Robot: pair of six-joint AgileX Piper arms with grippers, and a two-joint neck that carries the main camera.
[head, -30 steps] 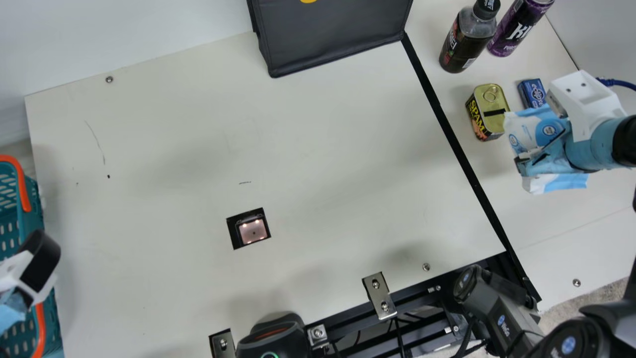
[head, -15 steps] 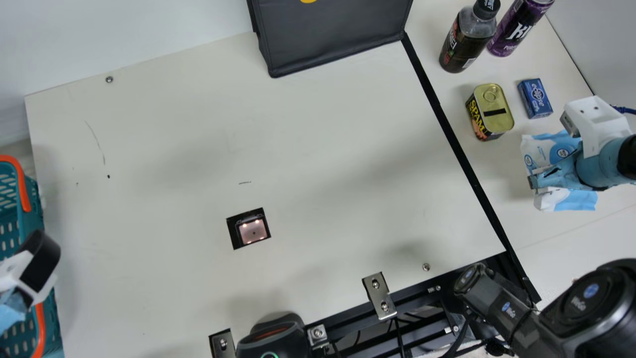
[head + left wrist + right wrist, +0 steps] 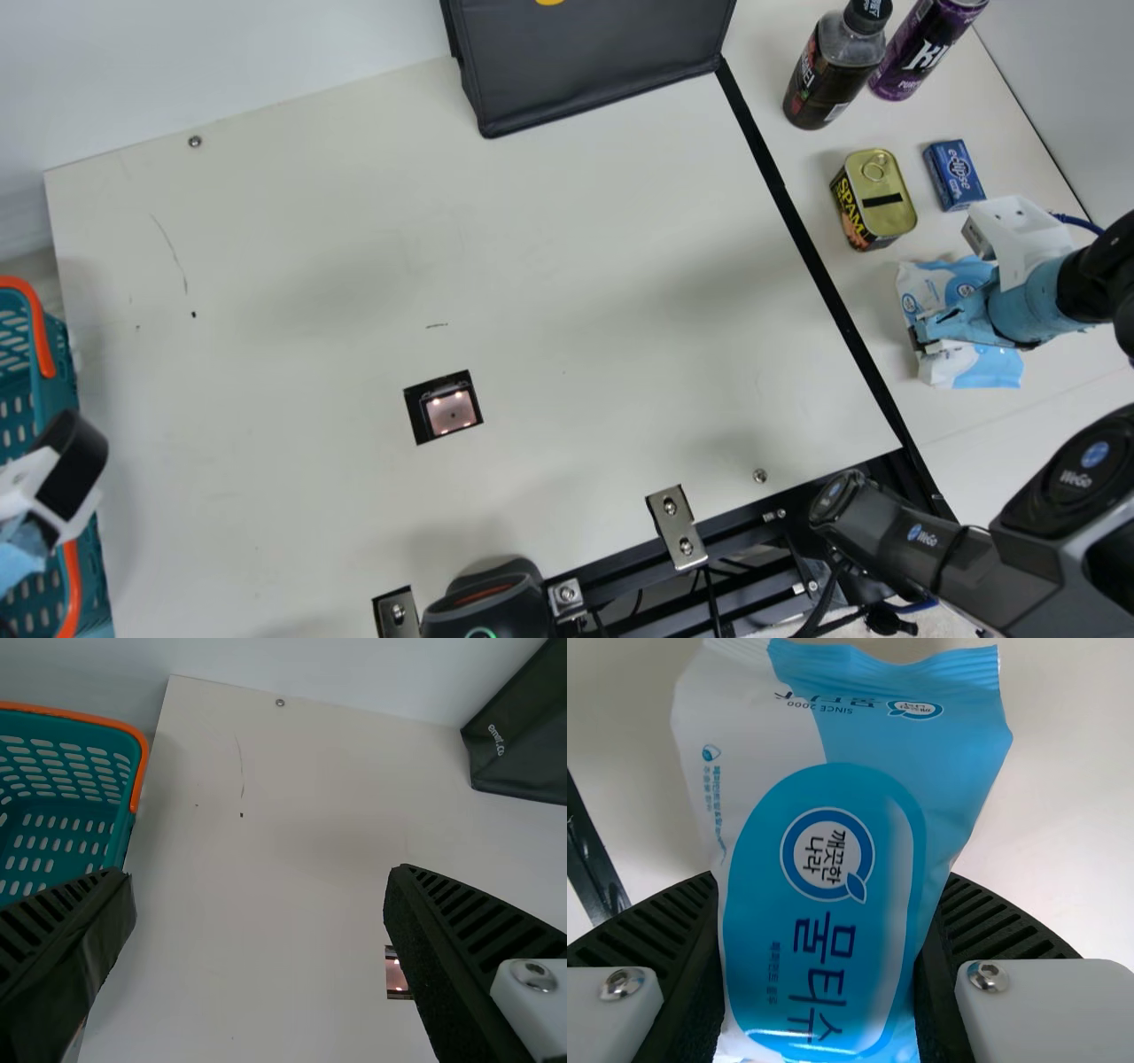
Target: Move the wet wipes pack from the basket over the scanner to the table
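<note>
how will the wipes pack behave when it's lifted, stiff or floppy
The wipes pack is probably soft and rather floppy, judging by its wavy end seal. Its shiny film might slip, though the right gripper has ribbed fingers against both sides.

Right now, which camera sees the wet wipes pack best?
The right wrist view: the wet wipes pack is close up, its blue label facing the camera. The main view shows it smaller, partly covered by the right gripper.
</note>
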